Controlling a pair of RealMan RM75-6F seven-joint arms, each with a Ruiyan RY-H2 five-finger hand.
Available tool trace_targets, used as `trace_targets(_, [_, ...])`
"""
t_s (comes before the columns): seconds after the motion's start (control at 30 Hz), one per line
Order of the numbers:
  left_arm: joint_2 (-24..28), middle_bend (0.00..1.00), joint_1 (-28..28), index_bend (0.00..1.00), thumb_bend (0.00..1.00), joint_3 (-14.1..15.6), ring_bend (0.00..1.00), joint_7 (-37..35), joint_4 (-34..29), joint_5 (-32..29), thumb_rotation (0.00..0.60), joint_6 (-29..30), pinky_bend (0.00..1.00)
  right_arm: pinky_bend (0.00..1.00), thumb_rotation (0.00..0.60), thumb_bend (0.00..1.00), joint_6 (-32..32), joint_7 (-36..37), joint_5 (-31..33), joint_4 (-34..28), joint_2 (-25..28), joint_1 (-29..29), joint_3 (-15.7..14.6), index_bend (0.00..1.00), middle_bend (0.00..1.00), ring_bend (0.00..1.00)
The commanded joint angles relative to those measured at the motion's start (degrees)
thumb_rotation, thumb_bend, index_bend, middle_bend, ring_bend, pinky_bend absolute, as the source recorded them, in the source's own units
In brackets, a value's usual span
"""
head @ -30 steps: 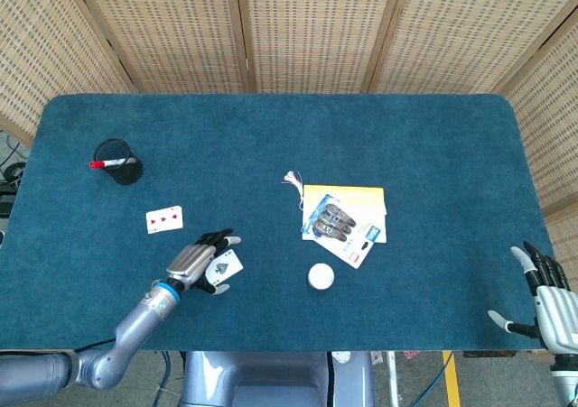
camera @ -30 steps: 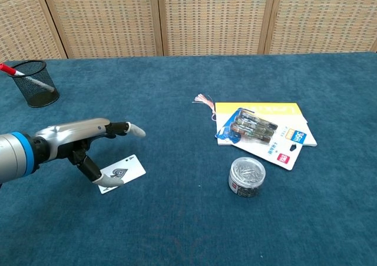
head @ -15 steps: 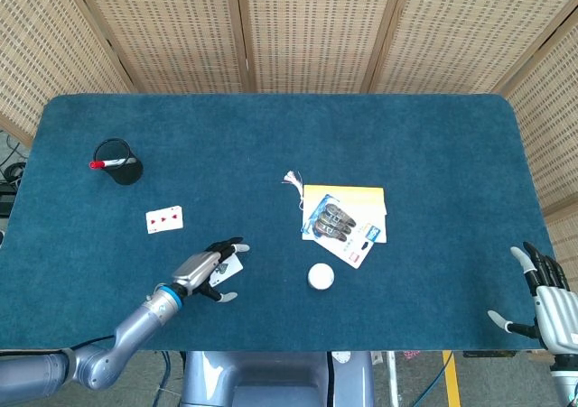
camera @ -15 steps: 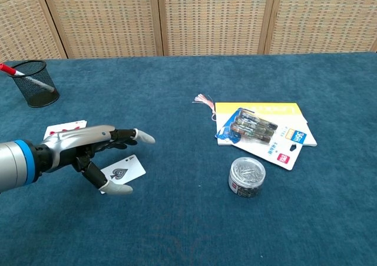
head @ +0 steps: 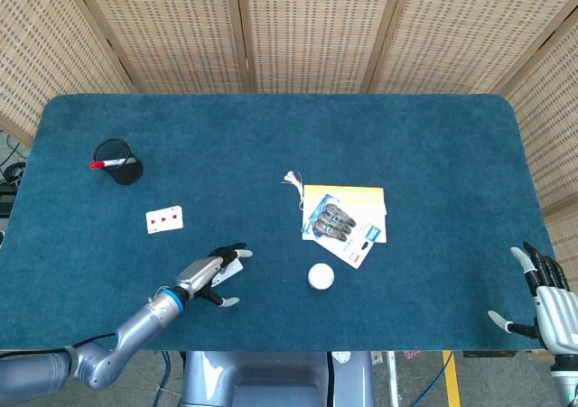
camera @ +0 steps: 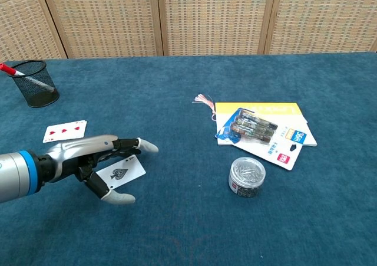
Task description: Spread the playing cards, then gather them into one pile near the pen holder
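Cards lie apart on the blue table (head: 271, 145): going left to right, the pen holder (camera: 35, 83) sits at the far left, then a red card (camera: 65, 130) flat on the cloth, then the ace of spades (camera: 122, 173) partly under our left hand (camera: 97, 160), whose fingers are spread and hold nothing. We judge the cards thin, light and slick, hard to lift off cloth; sliding them with a fingertip on the face, or lifting at an edge, should serve. Our right hand (head: 542, 294) rests open at the far right edge.
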Motion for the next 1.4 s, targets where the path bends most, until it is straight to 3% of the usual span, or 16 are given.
trace_targets(0.03, [-0.2, 0.0, -0.2, 0.11, 0.26, 0.3, 0.0, -0.6, 0.0, 0.8, 0.6, 0.1, 0.0, 0.0, 0.6, 0.16, 0.0, 0.0, 0.0, 0.0, 0.0, 0.0, 0.0, 0.06, 0.0, 0.0])
trace_targets(0.47, [0.9, 0.0, -1.2, 0.11, 0.26, 2.3, 0.0, -2.9, -2.0, 4.5, 0.6, -0.4, 0.0, 0.0, 0.6, 0.16, 0.0, 0.1, 0.0, 0.1, 0.0, 0.0, 0.0, 0.06, 0.0, 0.0])
trace_targets(0.7, [2.6, 0.0, -0.5, 0.11, 0.25, 2.4, 0.0, -1.7, -3.7, 6.8, 0.6, 3.8, 0.0, 0.0, 0.6, 0.16, 0.0, 0.1, 0.0, 0.1, 0.0, 0.0, 0.0, 0.06, 0.0, 0.0])
trace_targets(0.83, [2.2, 0.0, 0.8, 0.15, 0.22, 1.6, 0.0, 7.2, -1.9, 4.7, 0.6, 8.1, 0.0, 0.0, 0.6, 0.16, 0.0, 0.0, 0.0, 0.1, 0.0, 0.0, -0.1, 0.06, 0.0, 0.0])
trace_targets(1.07, [1.1, 0.0, 1.4, 0.27, 0.17, 0.7, 0.0, 25.8, -4.1, -9.1, 0.6, 9.6, 0.0, 0.0, 0.6, 0.16, 0.0, -0.1, 0.0, 0.0, 0.0, 0.0, -0.1, 0.06, 0.0, 0.0])
trace_targets(1.4, [-1.3, 0.0, 1.1, 0.3, 0.17, 0.4, 0.0, 38.5, -6.3, -19.4, 0.6, 14.1, 0.0, 0.0, 0.6, 0.16, -0.1, 0.0, 0.0, 0.0, 0.0, 0.0, -0.1, 0.06, 0.0, 0.0])
